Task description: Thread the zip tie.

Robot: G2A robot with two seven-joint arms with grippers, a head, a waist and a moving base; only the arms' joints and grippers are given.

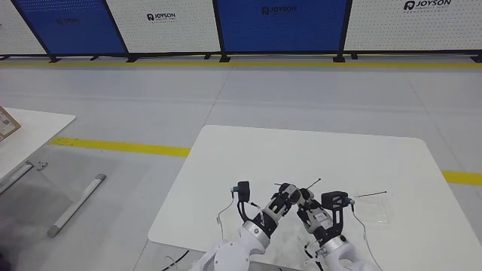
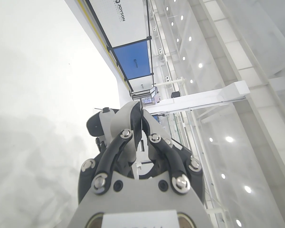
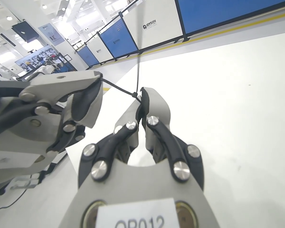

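My right gripper (image 3: 140,97) is clamped on the zip tie (image 3: 118,88) at its head (image 3: 134,94). My left gripper (image 3: 98,81) pinches the strap just beside it, taut, to steady the threading.

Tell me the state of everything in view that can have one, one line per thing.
left gripper: shut on the zip tie strap.
right gripper: shut on the zip tie right at its head.
zip tie: held taut between both grippers, one strand pointing up from the head; cannot tell if it is threaded.
second zip tie: lying loose on the table, apart from both grippers.
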